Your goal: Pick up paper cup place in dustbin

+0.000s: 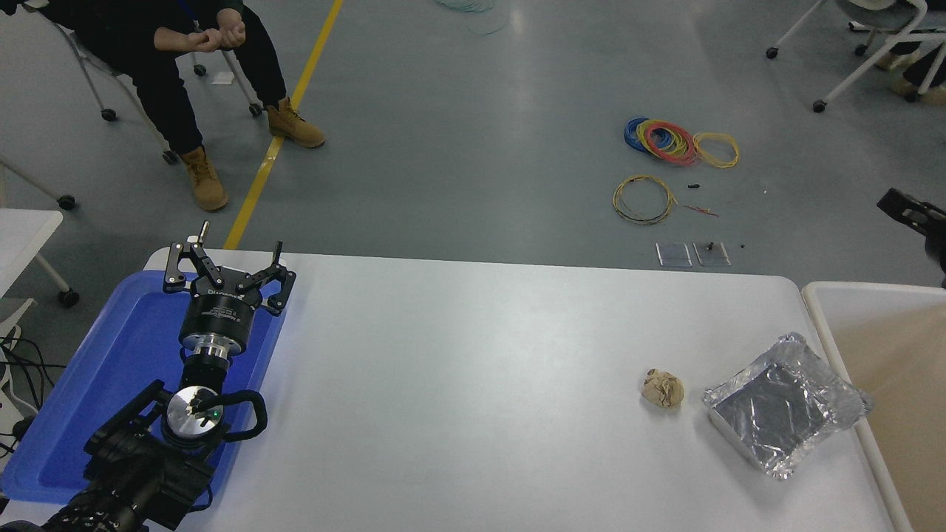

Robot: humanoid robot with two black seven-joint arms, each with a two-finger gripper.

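Cream-white rim, beige-tan inside: the dustbin [820, 310], large and rectangular, stands against the right end of the white table [473, 355], cut off by the picture's right edge. Only part of its inside shows, and that part holds nothing visible.

Paper cup: not in view. It is neither on the table nor in the visible part of the dustbin, so its look cannot be described. It may lie in the hidden part of the bin or be out of frame; which cannot be told.

Right gripper [913, 214]: a black part at the right edge, above the floor beyond the bin's far corner. It is wide open, holding nothing.

Left gripper [225, 255]: parked at the lower left over the blue plastic tray [111, 369], fingers spread wide, holding nothing.

Other items on the table: a crumpled tan paper ball [663, 389]; just beside it, to its right, a crinkled silver foil tray [783, 405] whose corner reaches the bin's rim.

Progress, as a judgement: no cup is left on the table, so the pick-up looks done; the drop into the bin cannot be confirmed.
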